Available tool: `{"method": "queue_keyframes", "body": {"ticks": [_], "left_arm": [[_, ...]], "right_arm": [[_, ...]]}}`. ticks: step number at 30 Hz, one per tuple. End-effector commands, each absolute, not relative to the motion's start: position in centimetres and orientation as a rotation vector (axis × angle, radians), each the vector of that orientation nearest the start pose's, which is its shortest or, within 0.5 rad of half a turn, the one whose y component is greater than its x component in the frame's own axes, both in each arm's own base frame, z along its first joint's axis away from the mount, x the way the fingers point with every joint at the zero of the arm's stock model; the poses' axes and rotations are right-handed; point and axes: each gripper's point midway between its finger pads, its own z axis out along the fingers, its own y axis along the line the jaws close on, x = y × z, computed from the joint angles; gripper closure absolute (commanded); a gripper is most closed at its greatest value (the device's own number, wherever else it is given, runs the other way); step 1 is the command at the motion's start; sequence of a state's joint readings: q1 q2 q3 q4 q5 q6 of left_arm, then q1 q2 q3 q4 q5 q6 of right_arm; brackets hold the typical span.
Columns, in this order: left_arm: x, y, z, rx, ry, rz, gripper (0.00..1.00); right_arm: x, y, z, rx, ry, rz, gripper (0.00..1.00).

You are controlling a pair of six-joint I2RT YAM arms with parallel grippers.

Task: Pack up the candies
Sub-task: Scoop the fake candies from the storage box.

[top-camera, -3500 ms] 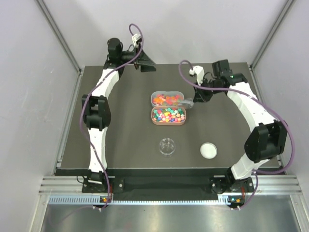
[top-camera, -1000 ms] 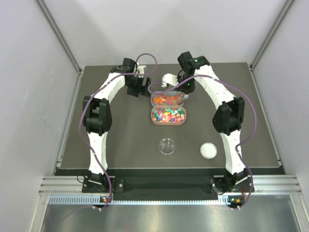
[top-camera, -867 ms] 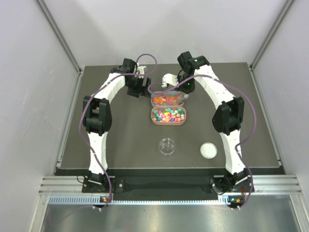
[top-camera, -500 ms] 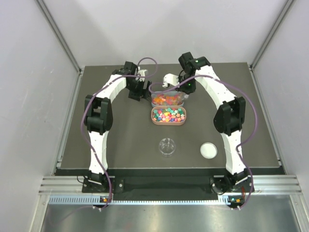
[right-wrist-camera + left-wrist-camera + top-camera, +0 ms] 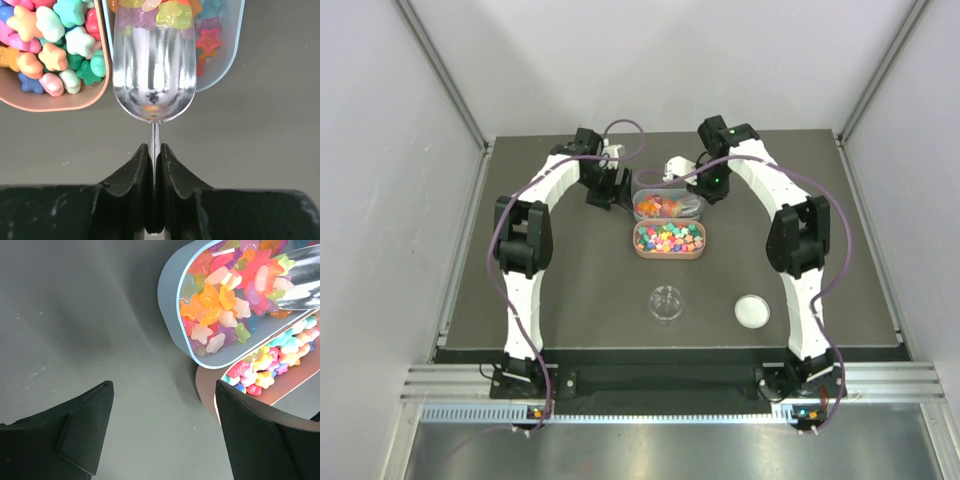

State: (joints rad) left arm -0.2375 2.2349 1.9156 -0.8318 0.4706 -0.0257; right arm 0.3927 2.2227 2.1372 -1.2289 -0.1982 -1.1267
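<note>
2 trays (image 5: 168, 290) of candies (image 5: 216, 296), 1 scoop (image 5: 153, 65)

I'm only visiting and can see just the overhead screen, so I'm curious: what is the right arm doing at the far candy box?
Observer: Its wrist camera shows the right gripper shut on the thin handle of a shiny metal scoop. A few candies sit at the scoop's tip.
Visitor: Is the left arm holding that box steady, then?
Observer: No. In its own wrist view the left gripper is open. Only bare table shows between its fingers, just beside the rounded end of the pale blue tray.
</note>
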Motion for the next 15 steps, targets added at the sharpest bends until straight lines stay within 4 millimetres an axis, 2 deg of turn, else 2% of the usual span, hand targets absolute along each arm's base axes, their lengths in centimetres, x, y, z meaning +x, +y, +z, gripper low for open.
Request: {"method": "queue_keyframes", "body": {"ticks": [1, 7, 12, 15], "left_arm": [[46.2, -19.0, 6.9, 0.430, 2.665, -0.747, 0.14], [46.9, -18.2, 8.1, 0.404, 2.629, -0.788, 0.15], [47.0, -18.6, 8.8, 0.409, 2.606, -0.828, 0.15], [46.7, -18.8, 8.7, 0.411, 2.611, -0.850, 0.15]], "right_arm": [[43.7, 19.0, 10.1, -2.030, 2.004, 0.203, 1.00], [44.1, 19.9, 10.4, -2.059, 1.954, 0.177, 1.00], [44.2, 21.2, 10.1, -2.087, 1.928, 0.162, 1.00], [44.9, 21.8, 9.9, -2.054, 1.942, 0.148, 1.00]]}}
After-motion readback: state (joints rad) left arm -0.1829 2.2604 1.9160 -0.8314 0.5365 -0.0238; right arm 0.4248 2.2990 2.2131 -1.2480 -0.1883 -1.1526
